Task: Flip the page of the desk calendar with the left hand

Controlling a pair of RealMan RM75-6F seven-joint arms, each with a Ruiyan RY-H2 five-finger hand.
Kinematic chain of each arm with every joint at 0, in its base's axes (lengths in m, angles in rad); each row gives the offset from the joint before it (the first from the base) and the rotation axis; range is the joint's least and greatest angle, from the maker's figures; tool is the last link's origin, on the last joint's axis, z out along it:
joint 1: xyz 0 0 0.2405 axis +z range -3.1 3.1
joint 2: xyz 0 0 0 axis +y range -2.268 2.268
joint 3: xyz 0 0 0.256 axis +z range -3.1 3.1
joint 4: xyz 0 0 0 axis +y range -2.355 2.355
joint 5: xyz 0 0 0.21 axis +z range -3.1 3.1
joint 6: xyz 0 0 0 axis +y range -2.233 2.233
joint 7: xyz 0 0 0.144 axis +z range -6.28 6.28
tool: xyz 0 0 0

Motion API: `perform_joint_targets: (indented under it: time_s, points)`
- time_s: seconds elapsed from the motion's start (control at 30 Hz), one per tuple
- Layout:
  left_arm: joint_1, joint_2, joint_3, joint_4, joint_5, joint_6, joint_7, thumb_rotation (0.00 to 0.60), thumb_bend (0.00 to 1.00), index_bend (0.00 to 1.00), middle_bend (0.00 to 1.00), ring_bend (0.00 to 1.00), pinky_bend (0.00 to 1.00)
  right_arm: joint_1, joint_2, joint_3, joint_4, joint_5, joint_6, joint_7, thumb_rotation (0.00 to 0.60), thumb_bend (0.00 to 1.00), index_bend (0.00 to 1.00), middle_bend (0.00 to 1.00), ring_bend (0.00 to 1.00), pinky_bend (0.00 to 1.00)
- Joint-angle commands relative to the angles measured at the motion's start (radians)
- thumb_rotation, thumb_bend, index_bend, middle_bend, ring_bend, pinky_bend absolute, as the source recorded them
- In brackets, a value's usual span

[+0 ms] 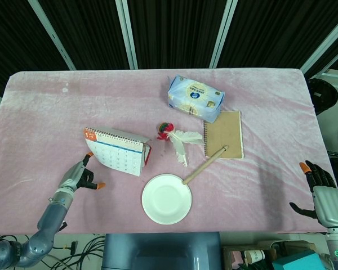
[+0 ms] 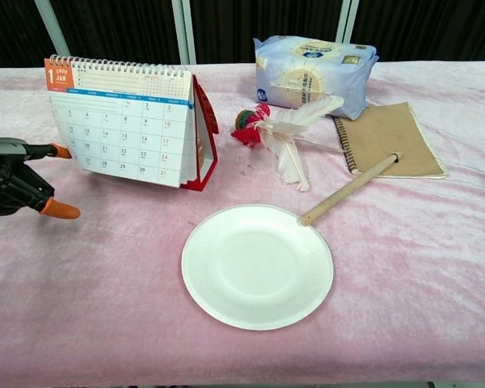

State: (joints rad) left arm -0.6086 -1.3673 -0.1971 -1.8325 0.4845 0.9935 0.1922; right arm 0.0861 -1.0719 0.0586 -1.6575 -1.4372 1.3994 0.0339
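My left hand point(image 2: 18, 179), fingers point(image 2: 58, 209) spread, lifts the white spiral-bound desk calendar point(image 2: 129, 121) page; I risk tipping its red stand if I push sideways.

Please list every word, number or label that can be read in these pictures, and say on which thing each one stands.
"1" with "JAN" under it: orange corner tab of the desk calendar.
Dates "1" to "31": the calendar's grid; its small header line is too small to read.
Tissue pack: printed label, too blurred to read.
Notebook, paper plate: no text visible.
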Motion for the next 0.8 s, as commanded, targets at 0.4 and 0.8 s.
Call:
perform_joint_targets:
  time_s: [0.4,0.8]
  points:
    - [-0.010,0.001,-0.005,-0.034,0.015,0.015,0.003,0.600,0.17,0.02,0.83,0.87,0.86,-0.001,-0.001,0.000,0.000,-0.001,0.001,-0.002,0.600,0.10,0.00,0.00,0.00,0.07]
    - [-0.006,0.016,0.003,-0.089,0.049,0.033,0.000,0.600,0.17,0.05,0.83,0.87,0.86,-0.001,-0.001,0.000,0.000,-0.001,0.002,-0.004,0.600,0.10,0.00,0.00,0.00,0.07]
